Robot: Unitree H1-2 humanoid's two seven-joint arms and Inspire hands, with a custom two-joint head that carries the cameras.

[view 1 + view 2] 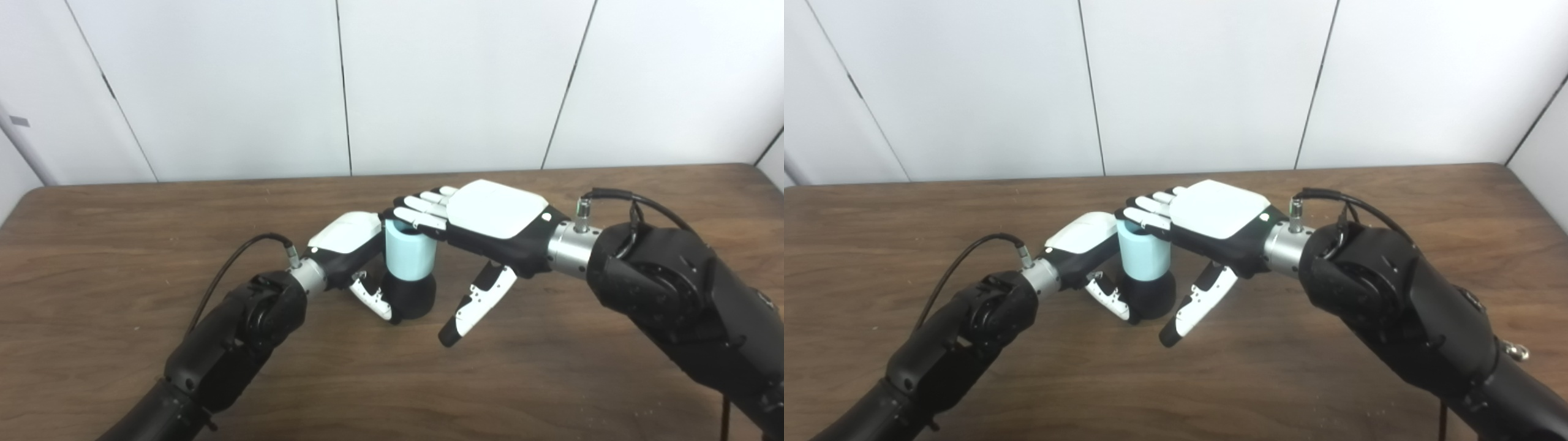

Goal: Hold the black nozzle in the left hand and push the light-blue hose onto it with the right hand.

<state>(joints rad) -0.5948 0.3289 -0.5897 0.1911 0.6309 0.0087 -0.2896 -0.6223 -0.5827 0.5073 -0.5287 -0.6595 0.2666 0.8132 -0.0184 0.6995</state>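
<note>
Mid-table point(122, 380), wood-grained, a rounded black nozzle point(411, 297) stands upright, gripped by the left hand point(349, 245). A smooth light-blue hose point(409, 254) sits on it; the right hand point(484, 226) lies flat, fingers extended, on top.

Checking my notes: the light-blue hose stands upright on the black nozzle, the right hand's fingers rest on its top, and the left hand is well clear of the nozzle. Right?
Not quite: the left hand holds the black nozzle; see the left eye view.
</note>
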